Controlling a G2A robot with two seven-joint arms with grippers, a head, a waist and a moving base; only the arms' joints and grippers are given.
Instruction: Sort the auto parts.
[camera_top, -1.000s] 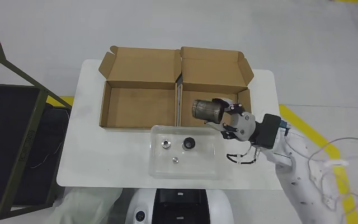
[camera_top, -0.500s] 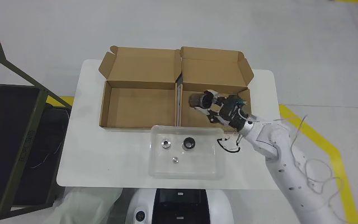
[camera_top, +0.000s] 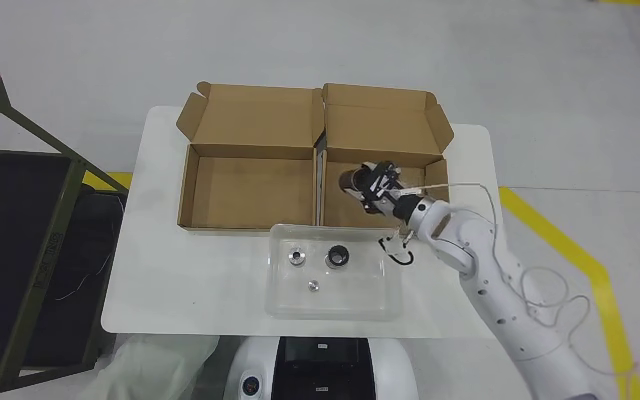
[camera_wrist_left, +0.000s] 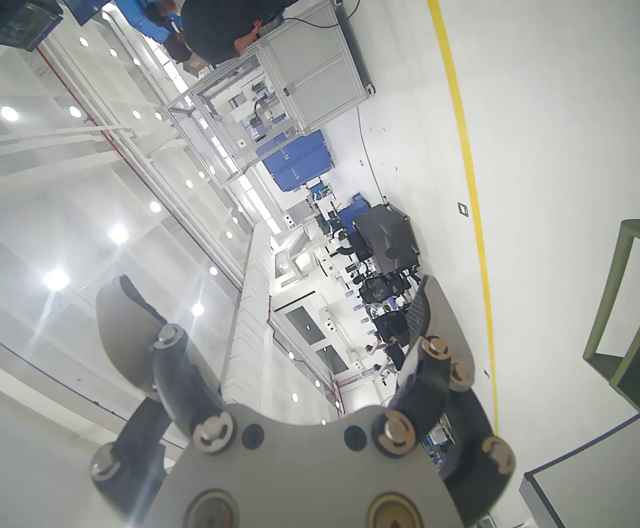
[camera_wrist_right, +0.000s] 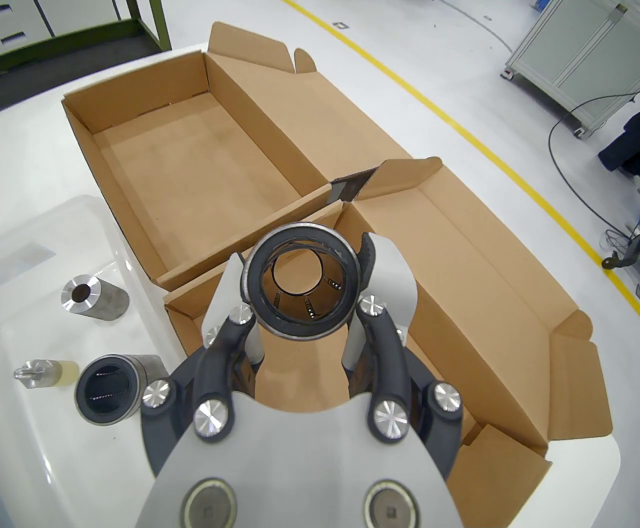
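The right claw (camera_wrist_right: 306, 280) is clenching a linear bearing (camera_wrist_right: 300, 327) above the right cardboard box (camera_wrist_right: 465, 260), likely to release it there. The left claw (camera_wrist_left: 272, 305) is idling released, away from the tabletop.

I see a white counter (camera_top: 150, 270) on a pale grey floor (camera_top: 300, 40). A yellow line (camera_top: 555, 232) crosses the floor off the counter's right side, and a dark rack with a green frame (camera_top: 52, 250) stands just beside its left edge. The left wrist view gives me the hall: an aluminium-framed enclosure (camera_wrist_left: 310, 75), blue cabinets (camera_wrist_left: 300, 160), black office chairs (camera_wrist_left: 385, 235) and ceiling lights (camera_wrist_left: 55, 277). In the right wrist view a black cable (camera_wrist_right: 552, 127) lies on the floor near a grey cabinet (camera_wrist_right: 575, 45).
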